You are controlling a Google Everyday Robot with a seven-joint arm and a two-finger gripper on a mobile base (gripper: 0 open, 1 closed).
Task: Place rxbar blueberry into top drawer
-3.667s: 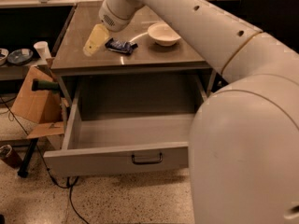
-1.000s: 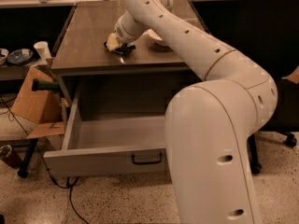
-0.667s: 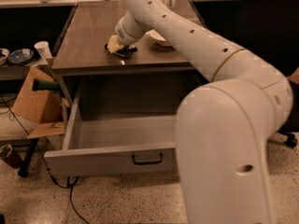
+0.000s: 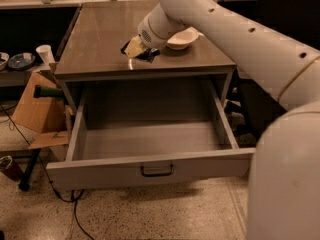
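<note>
The rxbar blueberry (image 4: 148,55) is a small dark blue wrapper near the front of the brown tabletop (image 4: 100,39). My gripper (image 4: 134,48), with pale yellow fingertips, is down on it and closed around it, with dark wrapper showing on both sides of the fingers. The top drawer (image 4: 150,170) is pulled wide open below the tabletop. Its grey inside is bare, and its dark bar handle (image 4: 157,171) sits on the front panel. The gripper and bar are above and behind the drawer opening.
A white bowl (image 4: 182,38) sits on the tabletop just right of the gripper. My large white arm (image 4: 260,49) fills the right side. A cardboard box (image 4: 37,109), a white cup (image 4: 45,54) and floor cables (image 4: 75,209) are to the left.
The gripper came down from above the tabletop onto the bar. Over the last second it has stayed on the bar with little movement, and my arm has shifted.
</note>
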